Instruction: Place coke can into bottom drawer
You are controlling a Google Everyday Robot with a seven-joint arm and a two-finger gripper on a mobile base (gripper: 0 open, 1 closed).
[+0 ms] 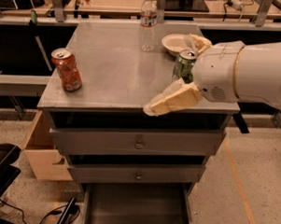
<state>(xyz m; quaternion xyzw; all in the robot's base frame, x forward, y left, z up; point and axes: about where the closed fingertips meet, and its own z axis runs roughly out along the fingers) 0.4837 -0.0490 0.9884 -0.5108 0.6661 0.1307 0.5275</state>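
Note:
The coke can (66,69) stands upright near the front left corner of the grey cabinet top (114,70). The bottom drawer (136,209) is pulled out below the two upper drawers, and its flat floor is bare. My gripper (169,73) hangs over the right front part of the cabinet top, far right of the coke can, beside a green can (183,64). It is open and holds nothing. One cream finger (171,100) reaches down-left over the front edge. The other finger (199,41) shows by the bowl.
A white bowl (174,43) and a clear water bottle (147,23) stand at the back of the top. The two upper drawers (139,143) are closed. A cardboard box (38,151) and a black chair (0,168) are on the floor at left.

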